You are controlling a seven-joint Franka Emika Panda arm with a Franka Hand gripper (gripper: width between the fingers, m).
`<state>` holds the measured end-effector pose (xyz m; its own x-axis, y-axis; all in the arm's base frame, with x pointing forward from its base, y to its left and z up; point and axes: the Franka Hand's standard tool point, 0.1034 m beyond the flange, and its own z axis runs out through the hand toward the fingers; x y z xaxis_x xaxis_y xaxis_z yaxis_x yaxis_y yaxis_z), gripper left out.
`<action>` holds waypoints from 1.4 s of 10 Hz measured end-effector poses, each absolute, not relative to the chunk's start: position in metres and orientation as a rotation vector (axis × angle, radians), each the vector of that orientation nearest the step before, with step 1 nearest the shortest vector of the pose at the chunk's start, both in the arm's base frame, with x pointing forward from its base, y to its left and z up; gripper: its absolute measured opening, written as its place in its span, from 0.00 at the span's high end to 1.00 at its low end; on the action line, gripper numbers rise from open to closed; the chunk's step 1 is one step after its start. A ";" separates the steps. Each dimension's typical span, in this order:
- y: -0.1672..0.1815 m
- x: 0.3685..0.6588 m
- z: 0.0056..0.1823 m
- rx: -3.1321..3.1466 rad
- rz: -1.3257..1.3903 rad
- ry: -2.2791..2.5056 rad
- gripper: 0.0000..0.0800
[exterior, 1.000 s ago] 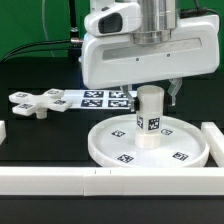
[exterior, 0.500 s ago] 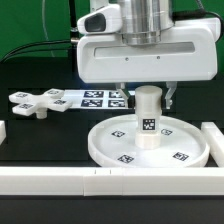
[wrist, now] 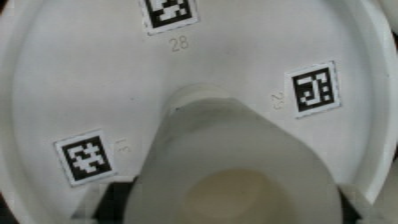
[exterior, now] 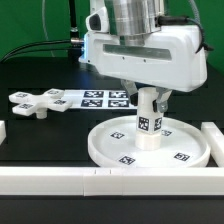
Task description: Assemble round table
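Note:
The short cylinder stands upright on the hub of the large rimmed disc, in the middle of the exterior view. My gripper comes down from above and is shut on the cylinder's top end. In the wrist view the cylinder fills the space between my dark fingers, with the tagged disc below it and my gripper around it. The cross-shaped piece lies flat on the table at the exterior view's left, away from the gripper.
The marker board lies behind the disc. A long white bar runs along the front edge and another stands at the exterior view's right. A green backdrop closes the back.
My hand has turned about its vertical axis over the cylinder; its body now stands skewed in the exterior view. The cylinder and disc stay in the same place.

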<state>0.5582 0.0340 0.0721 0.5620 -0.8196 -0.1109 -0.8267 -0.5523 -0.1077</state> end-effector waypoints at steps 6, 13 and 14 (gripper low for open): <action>0.032 0.557 0.071 -2.247 0.105 1.914 0.49; 0.037 0.554 0.072 -1.817 0.181 2.257 0.36; 0.036 0.554 0.071 -1.836 0.173 2.239 0.23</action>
